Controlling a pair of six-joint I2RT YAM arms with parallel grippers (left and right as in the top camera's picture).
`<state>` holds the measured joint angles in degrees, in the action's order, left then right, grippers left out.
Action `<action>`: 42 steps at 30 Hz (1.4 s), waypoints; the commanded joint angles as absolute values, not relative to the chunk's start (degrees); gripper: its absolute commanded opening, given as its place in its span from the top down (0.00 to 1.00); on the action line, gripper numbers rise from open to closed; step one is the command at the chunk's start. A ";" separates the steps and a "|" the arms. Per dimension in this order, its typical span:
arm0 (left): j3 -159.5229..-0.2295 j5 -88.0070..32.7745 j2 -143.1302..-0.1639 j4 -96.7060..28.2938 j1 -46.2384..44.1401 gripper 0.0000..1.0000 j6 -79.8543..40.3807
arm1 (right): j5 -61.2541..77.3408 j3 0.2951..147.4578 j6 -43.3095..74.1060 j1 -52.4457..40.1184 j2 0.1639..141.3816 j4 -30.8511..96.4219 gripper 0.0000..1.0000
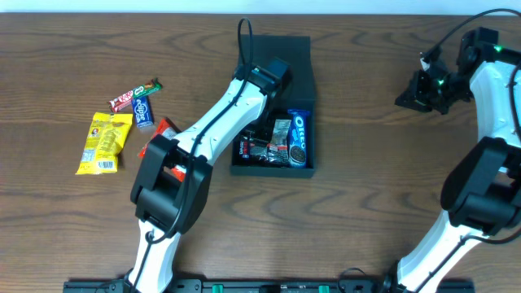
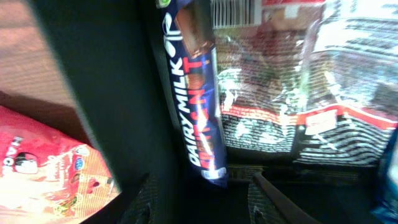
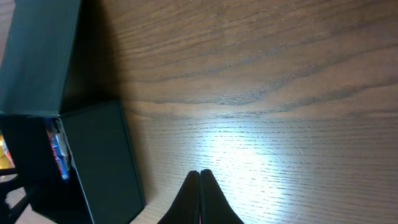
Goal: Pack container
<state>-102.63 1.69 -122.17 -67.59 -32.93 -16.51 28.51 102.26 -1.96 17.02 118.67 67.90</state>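
Near edge: only the arm bases.

Toward the left edge, mid-depth: loose snacks. A yellow packet (image 1: 104, 142), a red packet (image 1: 165, 129) partly under the left arm (image 1: 216, 122), a small blue pack (image 1: 143, 111), and a wafer bar (image 1: 134, 96) furthest back. All lie left of the container.

Centre, reaching toward the far edge: the container (image 1: 273, 171). It is matte black, shallow and squarish. The lid (image 1: 286, 50) is open and lies flat on the far side, so the whole runs near-to-far. Inside are a cookie pack (image 1: 298, 137) by the right wall, silvery wrappers in the middle, and a chocolate bar (image 2: 196, 93) lengthwise along the left wall.

Left claw (image 2: 202, 178): directly over the container's left side, fingers spread, pinching nothing. The end of the chocolate bar lies just past the tips.

Right claw (image 3: 200, 180): pressed together, empty, near the far-right corner. The container is well apart on its left.

Judgement: the left arm is nearer both the container and the loose snacks. The next pick lies leftward from its claw.
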 commanded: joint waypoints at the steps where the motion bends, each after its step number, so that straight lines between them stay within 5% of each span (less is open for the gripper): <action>1: -103.35 3.14 -117.14 -66.78 -32.64 0.52 -16.43 | 28.97 103.42 -2.42 16.47 118.45 67.94 0.98; 9: -103.35 6.68 -110.72 -61.98 -31.75 0.58 -15.22 | 28.97 103.42 -2.42 16.43 118.45 68.07 0.98; 13: -103.35 10.15 -105.97 -58.48 -27.92 0.43 -16.51 | 28.97 103.42 -2.39 16.40 118.45 68.23 0.99; 18: -103.35 10.72 -103.98 -58.37 -17.19 0.41 -24.03 | 28.99 103.42 -2.17 16.40 118.45 68.23 0.99; 24: -103.33 9.37 -106.10 -58.02 -4.86 0.27 -24.58 | 28.99 103.39 -2.22 15.49 118.45 68.14 0.99; 33: -103.33 3.40 -112.01 -57.84 2.04 0.17 -10.13 | 28.95 103.39 -2.42 11.31 118.45 66.37 0.99; 42: -103.33 3.51 -119.66 -51.35 2.24 0.20 -36.12 | 28.93 103.39 -2.42 7.75 118.45 65.06 0.99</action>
